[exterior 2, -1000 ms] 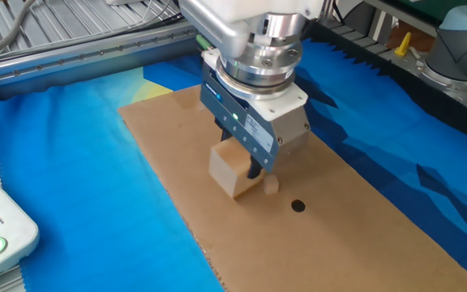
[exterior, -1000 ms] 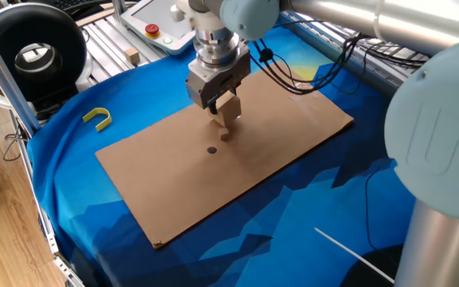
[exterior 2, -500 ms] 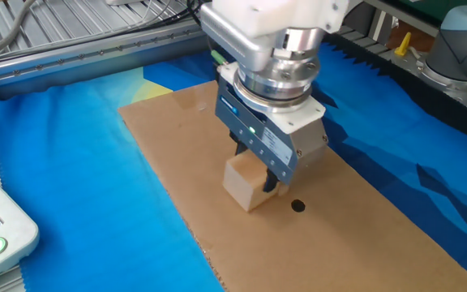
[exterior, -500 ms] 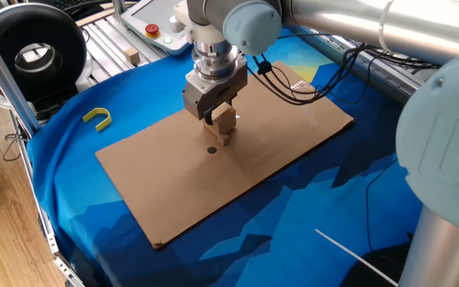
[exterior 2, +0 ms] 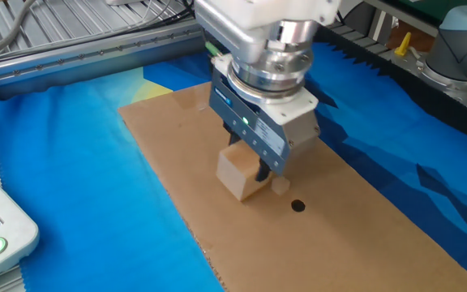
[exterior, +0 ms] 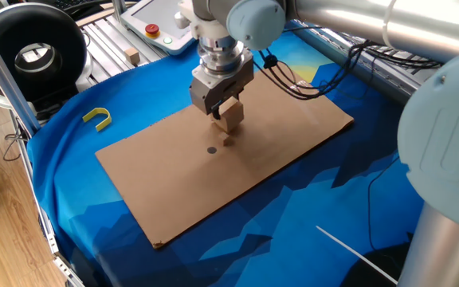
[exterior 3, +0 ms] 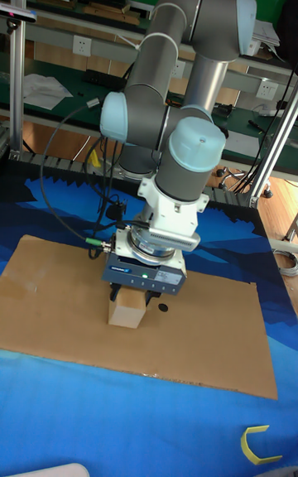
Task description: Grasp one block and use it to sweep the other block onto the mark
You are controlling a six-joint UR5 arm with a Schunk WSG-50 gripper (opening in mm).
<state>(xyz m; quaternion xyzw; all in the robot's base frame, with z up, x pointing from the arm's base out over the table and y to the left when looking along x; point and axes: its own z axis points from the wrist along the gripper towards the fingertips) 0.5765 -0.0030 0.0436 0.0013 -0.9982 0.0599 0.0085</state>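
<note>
1. Gripper [exterior 2: 259,166] clamped on large cube [exterior 2: 242,173], fingers closed against its sides; cube low over the cardboard sheet [exterior 2: 363,211], whether touching or just clear hard to tell from either fixed view.
2. Tiny cube [exterior 2: 280,186] on the sheet just beside the large cube, on the side facing the mark [exterior 2: 298,205]. Near the mark, not on it; bare cardboard visible between them.
3. Same layout in one fixed view: large cube [exterior: 230,118] farthest from the mark [exterior: 212,149], tiny cube [exterior: 228,142] between the two, closer to the mark.
4. Change over the last second: half a second ago held cube pressed down close to the mark with tiny cube hidden against it; now pulled back away from the mark, tiny cube left exposed.
5. Tiny cube nearer the mark than a second ago, so the push counted, but fell short.
6. Reading: sweep partly done; retreat looks like a reset for another stroke. Possibly contact slipped off to one side — not certain.
7. Tall fixed view: large cube [exterior 3: 126,308] visible under the gripper [exterior 3: 141,290], mark [exterior 3: 163,307] just beside it; tiny cube not made out there.
8. Next stroke calls for a short, low push, lined up through the tiny cube toward the mark.
</note>
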